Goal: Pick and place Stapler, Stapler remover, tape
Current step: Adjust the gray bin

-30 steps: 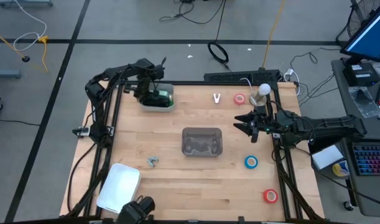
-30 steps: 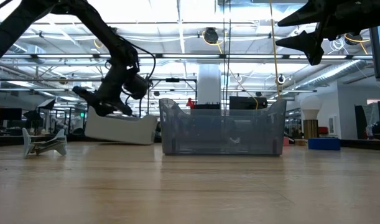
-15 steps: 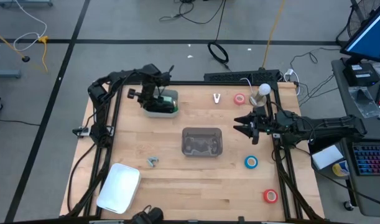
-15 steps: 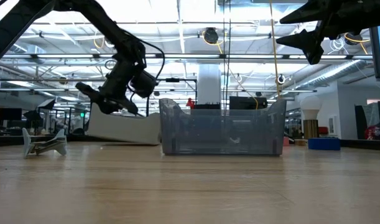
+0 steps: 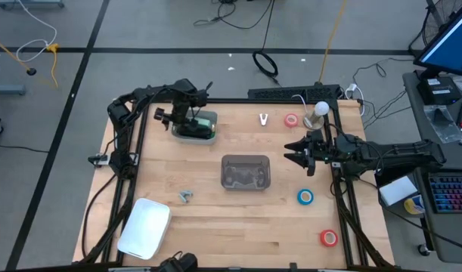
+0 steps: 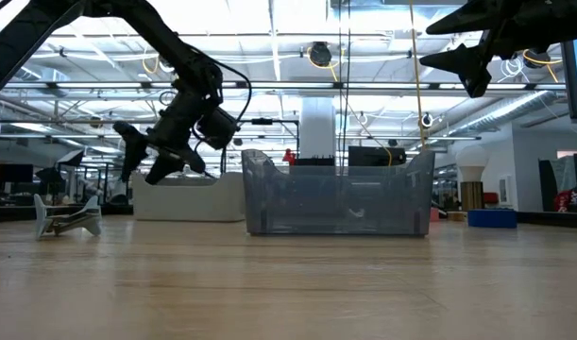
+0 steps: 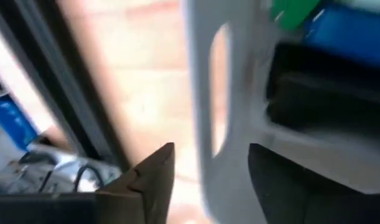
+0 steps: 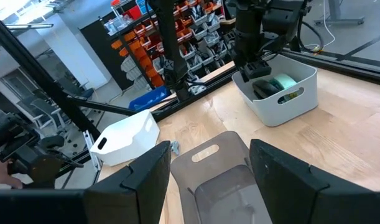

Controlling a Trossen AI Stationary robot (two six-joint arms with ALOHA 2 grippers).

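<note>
A pale wooden table (image 5: 238, 219) framed by black rails is set on a grey taped floor, with a hall of ceiling lights and parts shelves seen beyond. The left gripper (image 5: 187, 115), jaws spread and empty, is held over a white bin (image 5: 194, 134) containing the black stapler and a mint-green item. The right gripper (image 5: 293, 149) is parked open near the blue (image 5: 305, 197) and red (image 5: 328, 238) tape rings, beside a clear grey plastic bin (image 5: 245, 172).

The middle of the table (image 5: 215, 219) is blocked by a clear grey bin (image 5: 245, 171), with bare wood all around it. A white bin (image 5: 194, 128) fills the far left corner, a white tray (image 5: 144, 227) the near left corner. Along the right edge, a blue tape roll (image 5: 305, 197) and a red tape roll (image 5: 328, 238) lie well apart.
</note>
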